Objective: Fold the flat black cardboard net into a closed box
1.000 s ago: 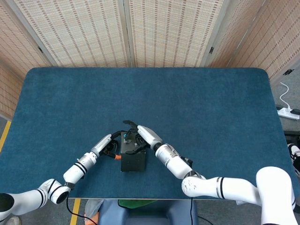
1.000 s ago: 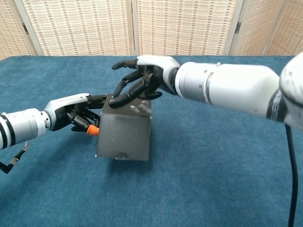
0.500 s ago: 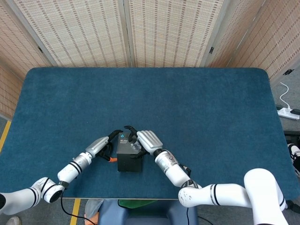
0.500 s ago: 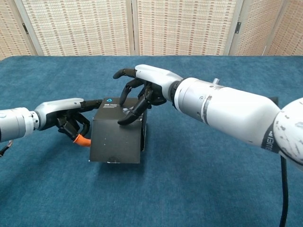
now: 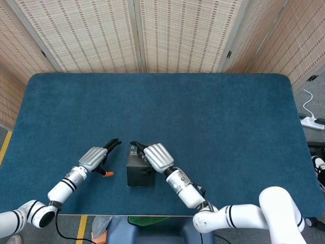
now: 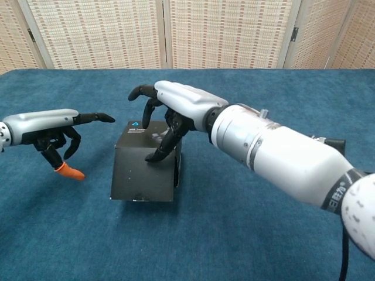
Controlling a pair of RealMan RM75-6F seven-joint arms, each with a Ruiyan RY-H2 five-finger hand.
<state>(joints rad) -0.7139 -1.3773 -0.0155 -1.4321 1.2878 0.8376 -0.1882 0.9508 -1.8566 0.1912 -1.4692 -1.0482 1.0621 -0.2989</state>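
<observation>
Sitting near the front edge of the blue desk (image 5: 203,112), the one black box (image 6: 145,167) looks folded up but not yet closed, with a small label on its top face. Our right hand (image 6: 176,108) rests fingertips on that top, fingers spread and grasping nothing. Our left hand (image 6: 50,126) hovers just beside the box, apart from it and released, one finger stretched toward it and an orange tip showing below. We judge the risk to be the lid: if the right hand lifts before the flap is tucked, the top could spring open, and a hard press could dent or shove the box. We count one box and two hands.
</observation>
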